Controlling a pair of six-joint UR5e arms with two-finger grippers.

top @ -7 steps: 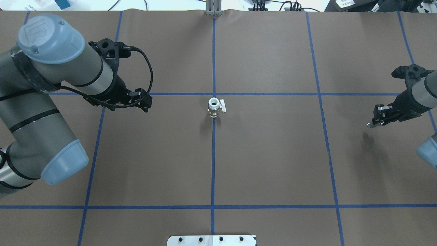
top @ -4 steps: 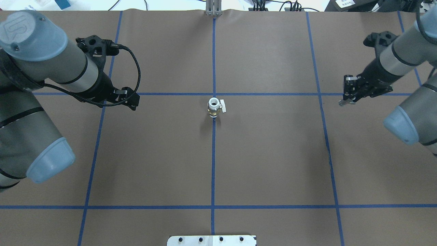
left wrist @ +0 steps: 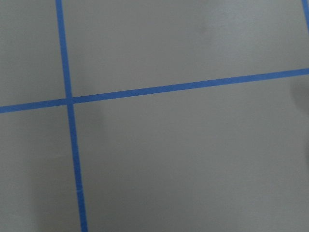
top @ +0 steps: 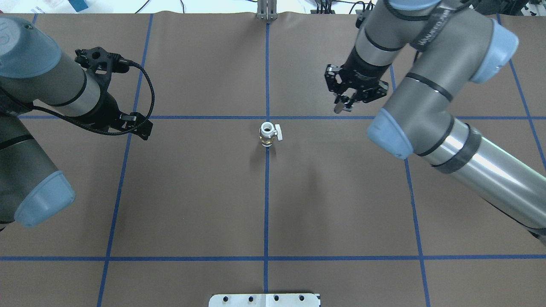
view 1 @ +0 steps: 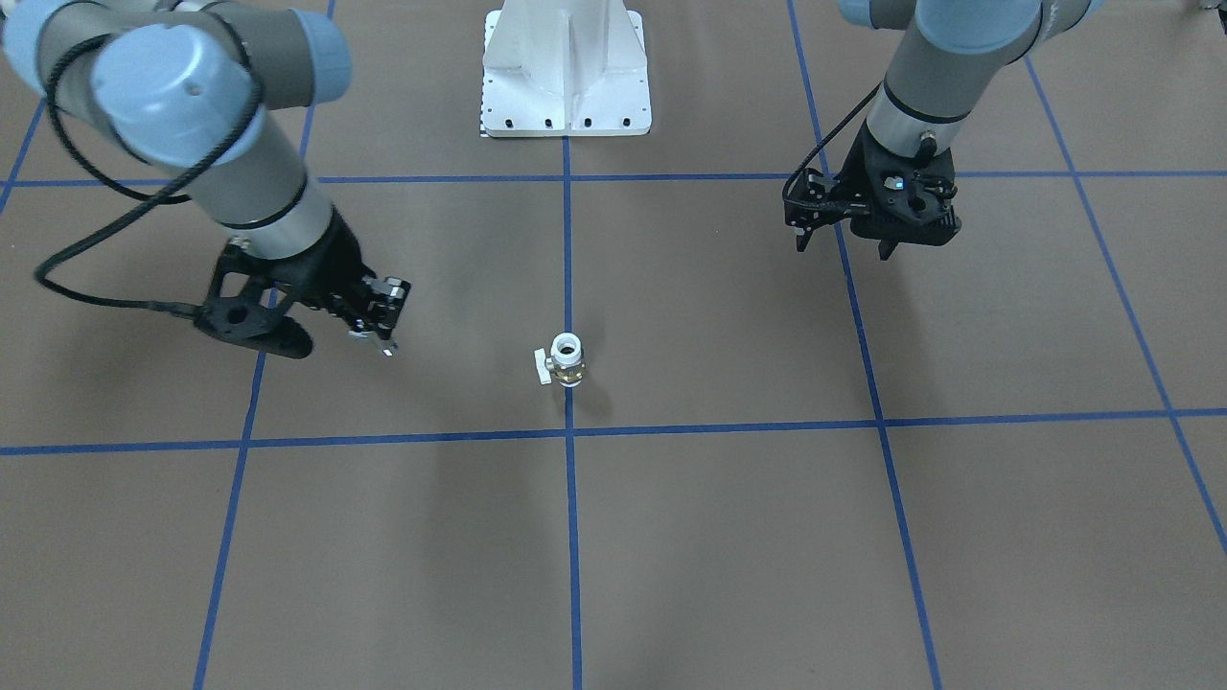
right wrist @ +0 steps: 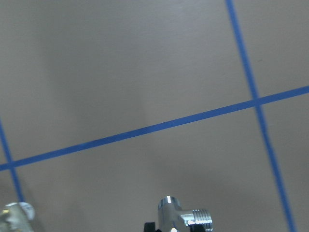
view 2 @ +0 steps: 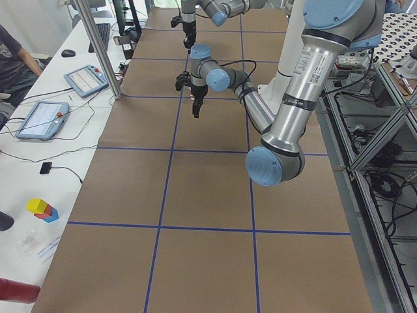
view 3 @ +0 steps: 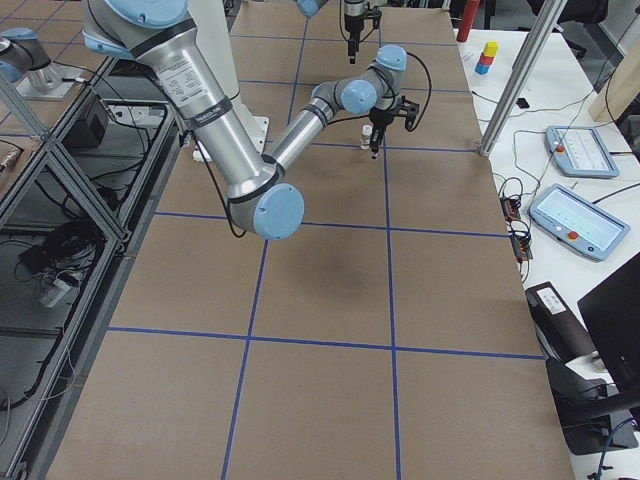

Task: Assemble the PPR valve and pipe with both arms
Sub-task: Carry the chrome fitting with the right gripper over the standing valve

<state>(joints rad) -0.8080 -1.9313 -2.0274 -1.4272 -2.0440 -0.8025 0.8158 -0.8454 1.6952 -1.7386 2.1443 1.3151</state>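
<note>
The PPR valve [top: 268, 134] stands upright at the table's middle on a blue tape line, white tube end up, lever to its right; it also shows in the front view [view 1: 566, 360] and at the right wrist view's bottom left corner [right wrist: 17, 215]. My right gripper [top: 342, 102] is shut on the small silver pipe [top: 338, 109], held above the table to the right of and beyond the valve; the pipe shows in the right wrist view [right wrist: 177, 220]. My left gripper [view 1: 842, 249] hovers open and empty far to the valve's left [top: 144, 129].
The brown table cover carries a blue tape grid [top: 266, 204]. The white pedestal base [view 1: 566, 77] stands at the robot's edge. A metal post [top: 266, 10] stands at the far edge. Tablets [view 3: 575, 150] lie on the side bench.
My right arm has swung in from the right edge toward the table's middle, carrying the pipe. My left gripper has drawn back to the left. The valve has not moved.
</note>
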